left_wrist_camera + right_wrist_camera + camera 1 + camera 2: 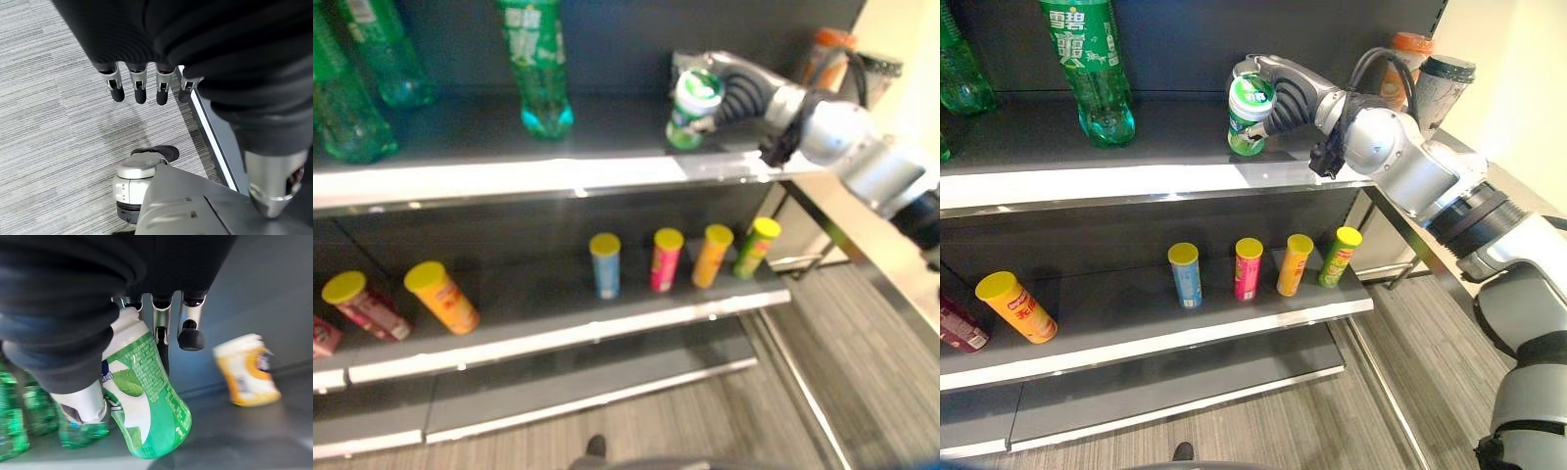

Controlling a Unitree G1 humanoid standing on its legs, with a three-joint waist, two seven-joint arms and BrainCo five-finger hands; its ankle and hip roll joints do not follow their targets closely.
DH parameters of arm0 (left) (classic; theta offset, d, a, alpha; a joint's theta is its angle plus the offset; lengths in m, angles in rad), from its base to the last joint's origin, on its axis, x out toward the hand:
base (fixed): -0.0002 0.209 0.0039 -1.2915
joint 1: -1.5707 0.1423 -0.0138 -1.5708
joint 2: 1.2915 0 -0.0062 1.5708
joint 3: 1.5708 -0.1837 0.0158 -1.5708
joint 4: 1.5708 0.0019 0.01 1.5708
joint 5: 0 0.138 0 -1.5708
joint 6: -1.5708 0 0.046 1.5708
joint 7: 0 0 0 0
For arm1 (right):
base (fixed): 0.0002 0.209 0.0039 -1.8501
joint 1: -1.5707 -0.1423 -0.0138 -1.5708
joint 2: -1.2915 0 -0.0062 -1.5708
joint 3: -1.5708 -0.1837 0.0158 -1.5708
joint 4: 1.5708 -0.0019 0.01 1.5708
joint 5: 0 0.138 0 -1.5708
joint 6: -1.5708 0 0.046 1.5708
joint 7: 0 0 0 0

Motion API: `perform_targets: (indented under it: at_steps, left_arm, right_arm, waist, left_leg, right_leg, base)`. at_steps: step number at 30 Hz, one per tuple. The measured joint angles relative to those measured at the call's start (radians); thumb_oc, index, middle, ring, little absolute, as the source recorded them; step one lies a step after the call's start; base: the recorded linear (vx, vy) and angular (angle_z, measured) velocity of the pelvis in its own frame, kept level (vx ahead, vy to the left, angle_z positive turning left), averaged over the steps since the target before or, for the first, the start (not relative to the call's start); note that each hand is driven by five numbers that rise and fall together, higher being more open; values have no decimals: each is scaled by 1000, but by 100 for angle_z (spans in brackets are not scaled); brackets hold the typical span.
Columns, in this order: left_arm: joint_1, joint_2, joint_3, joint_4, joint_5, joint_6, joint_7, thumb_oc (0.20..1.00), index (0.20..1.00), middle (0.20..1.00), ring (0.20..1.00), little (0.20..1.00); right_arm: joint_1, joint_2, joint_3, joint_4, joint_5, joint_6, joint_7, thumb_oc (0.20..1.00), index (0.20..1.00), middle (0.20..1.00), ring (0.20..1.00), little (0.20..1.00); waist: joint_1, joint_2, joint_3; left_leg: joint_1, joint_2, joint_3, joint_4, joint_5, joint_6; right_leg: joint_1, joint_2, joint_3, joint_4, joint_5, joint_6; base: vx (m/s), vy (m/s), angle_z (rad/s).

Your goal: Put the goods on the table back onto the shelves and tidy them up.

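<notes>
Fingers (190, 335) and thumb of the right hand (1273, 93) curl round a green-and-white tub (1248, 116), gripping it near its white lid. The tub's base touches the upper shelf (1136, 181) close to the front edge, near the shelf's right end. Its long axis runs close to upright but tilted, the lid end tipped toward the camera and the shelf's front, the base set further back.

Beyond the tub, in the right wrist view, an orange-and-white tub (247, 369) stands on the same shelf, leaning slightly, well apart from the held one. To the tub's left on the upper shelf stands a tall green bottle (1087, 69), upright, with more green bottles (352, 88) clustered at the far left.

On the lower shelf (1185, 338), four canisters with yellow lids stand in a row just beside one another: blue (1185, 276), pink (1247, 269), orange (1294, 264) and green (1339, 257), the last two leaning a little to the right. Further left an orange canister (1016, 306) tilts sharply, and a red canister (367, 305) stands beside it.

Past the shelf's right end, two cups (1430, 83) stand on a pale table (1518, 191).

The left hand (142, 81) hangs over grey striped floor (54, 122), its fingers relaxed and holding nothing.
</notes>
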Motion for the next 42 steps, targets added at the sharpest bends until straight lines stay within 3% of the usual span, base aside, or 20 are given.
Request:
perform_targets:
  at_steps: [12,18,31,32,33,34,42]
  left_arm:
    - [-1,17,0,-3,0,-1,-16,1000,1000,1000,1000,1000]
    - [1,19,1,-2,-4,-1,-31,1000,1000,1000,1000,1000]
    - [7,20,0,-2,-32,-3,-42,1000,1000,1000,1000,1000]
    - [8,19,0,-2,-32,-3,-42,1000,1000,1000,1000,1000]
    - [8,19,0,-2,-33,-3,-43,1000,1000,1000,1000,1000]
    - [8,19,0,-2,-34,-3,-43,1000,1000,1000,1000,1000]
    - [13,19,1,-2,-39,-3,-46,1000,1000,1000,1000,1000]
  right_arm:
    - [-23,-7,28,62,-7,0,41,200,200,200,200,200]
    - [-30,-122,66,24,4,0,78,200,200,200,200,200]
    - [-50,-176,110,13,121,23,101,200,200,200,200,200]
    - [-50,-176,110,13,121,23,101,460,460,460,460,460]
    - [-50,-176,110,13,121,24,102,787,787,787,787,787]
    - [-51,-176,110,14,122,25,103,1000,1000,1000,1000,1000]
    - [-51,-176,130,13,160,24,127,1000,1000,1000,1000,1000]
  waist:
    - [-2,-1,8]
    - [-4,-6,8]
    - [-13,-8,9]
    - [-13,-8,9]
    - [-12,-8,9]
    - [-11,-8,9]
    - [-12,-9,8]
  left_leg:
    - [0,0,0,0,-1,0]
    - [1,-1,1,0,-1,0]
    - [1,0,3,0,3,6]
    - [1,0,3,0,3,6]
    - [1,0,2,0,3,6]
    - [1,0,2,0,3,6]
    - [2,1,2,0,0,0]
  right_leg:
    - [0,0,0,4,0,0]
    - [-1,-1,1,0,0,0]
    - [-2,0,4,5,0,0]
    - [-2,0,4,5,0,0]
    - [-2,0,4,5,0,0]
    - [-2,0,4,5,0,0]
    - [0,0,3,0,0,0]
  base:
    - [0,0,0]
    - [0,0,0]
    - [0,0,0]
    - [0,0,0]
    - [0,0,0]
    - [0,0,0]
    - [0,0,0]
